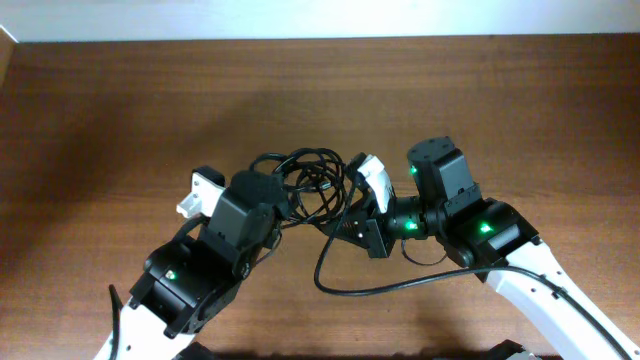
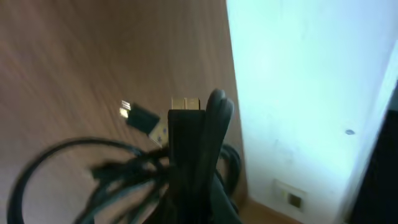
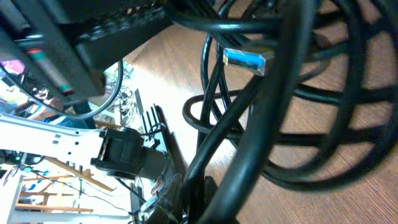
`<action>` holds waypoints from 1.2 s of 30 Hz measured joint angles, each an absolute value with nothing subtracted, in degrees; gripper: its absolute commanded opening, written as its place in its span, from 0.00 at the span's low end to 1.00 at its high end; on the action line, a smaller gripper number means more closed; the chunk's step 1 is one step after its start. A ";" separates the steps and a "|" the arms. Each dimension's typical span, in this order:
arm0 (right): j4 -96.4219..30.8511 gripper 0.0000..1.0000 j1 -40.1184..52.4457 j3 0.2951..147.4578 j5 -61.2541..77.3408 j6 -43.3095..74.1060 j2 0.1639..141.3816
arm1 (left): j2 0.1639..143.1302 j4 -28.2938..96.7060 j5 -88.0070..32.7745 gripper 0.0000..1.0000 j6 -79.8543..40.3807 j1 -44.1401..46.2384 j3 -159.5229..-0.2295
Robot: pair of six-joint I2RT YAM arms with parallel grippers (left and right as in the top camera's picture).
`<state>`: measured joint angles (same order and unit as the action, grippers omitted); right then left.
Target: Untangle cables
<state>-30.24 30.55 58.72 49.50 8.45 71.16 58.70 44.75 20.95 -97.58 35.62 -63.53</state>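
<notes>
The cables (image 1: pixel 305 185) are being held as a coiled tangle near the middle of the surface (image 1: pixel 120 120). The tangle's long axis is running sideways between the two pincers, and one loose strand is curving toward the near edge. The left pincer (image 2: pixel 202 104) is being pressed shut on a bunch of cords. The right pincer (image 1: pixel 352 215) is being crowded by cords and a blue-tipped plug (image 3: pixel 249 60), and it is shut.
</notes>
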 measured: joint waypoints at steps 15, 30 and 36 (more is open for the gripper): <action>-33.41 0.04 30.81 58.72 51.77 9.06 71.16 | 58.72 45.01 43.66 0.00 -63.18 36.36 -63.51; -48.40 0.04 31.07 60.45 39.83 9.04 71.16 | 59.16 45.69 45.19 0.00 -54.98 37.41 -63.48; -50.76 0.04 31.42 60.66 32.42 9.98 71.13 | 59.59 45.65 44.34 0.00 -55.00 37.45 -63.48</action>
